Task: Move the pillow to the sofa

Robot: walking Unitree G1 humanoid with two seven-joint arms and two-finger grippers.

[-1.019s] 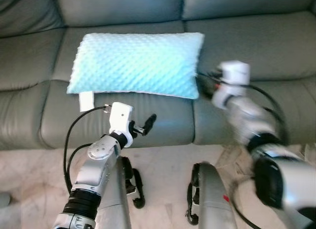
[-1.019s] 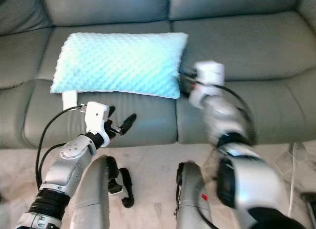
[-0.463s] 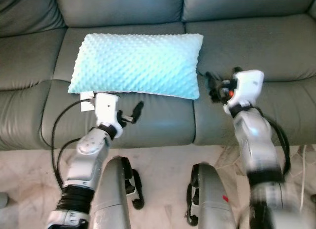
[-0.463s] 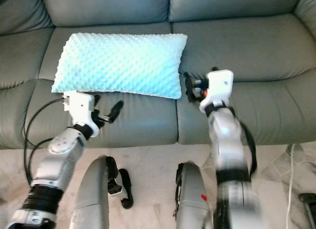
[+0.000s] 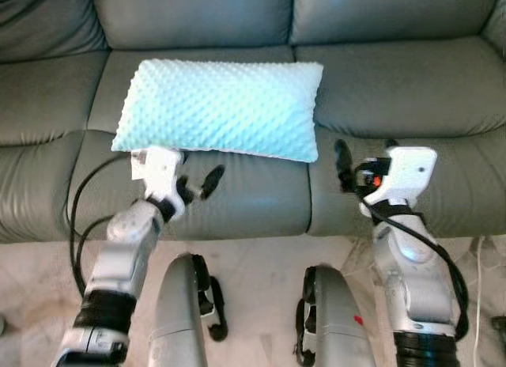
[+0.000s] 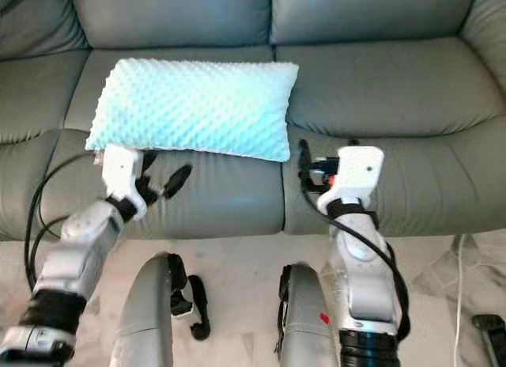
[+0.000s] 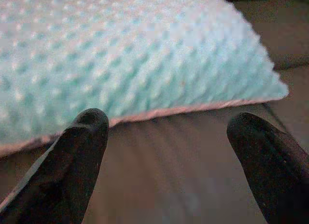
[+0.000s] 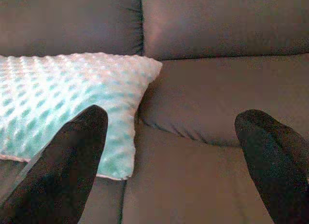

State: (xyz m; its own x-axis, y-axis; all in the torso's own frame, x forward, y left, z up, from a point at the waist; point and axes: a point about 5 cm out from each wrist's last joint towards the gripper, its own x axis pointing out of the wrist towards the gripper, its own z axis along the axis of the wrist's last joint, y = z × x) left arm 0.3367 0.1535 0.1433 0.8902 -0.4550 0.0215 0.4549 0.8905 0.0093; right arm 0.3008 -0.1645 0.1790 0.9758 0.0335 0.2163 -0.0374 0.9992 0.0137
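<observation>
A light blue dotted pillow (image 5: 221,106) lies flat on the grey sofa's (image 5: 411,82) middle seat cushion, with a small white tag at its near left corner. My left gripper (image 5: 198,183) hovers open just in front of the pillow's near edge, holding nothing; the left wrist view has the pillow (image 7: 130,64) close beyond the spread fingers (image 7: 82,156). To the right of the pillow's near right corner, my right gripper (image 5: 360,157) stands open and apart from it. In the right wrist view the pillow (image 8: 58,98) lies off to one side beyond that gripper (image 8: 172,115).
The sofa's backrest (image 5: 190,15) rises behind the pillow, and a bare seat cushion (image 6: 395,82) lies to its right. Pale tiled floor (image 5: 261,260) runs along the sofa's front. My own legs (image 5: 182,304) stand close to it. A white cable (image 5: 478,256) lies at the right.
The right arm has drawn back from the pillow toward the sofa's front edge. The right gripper has left the pillow's right corner. The pillow stays where it lay.
</observation>
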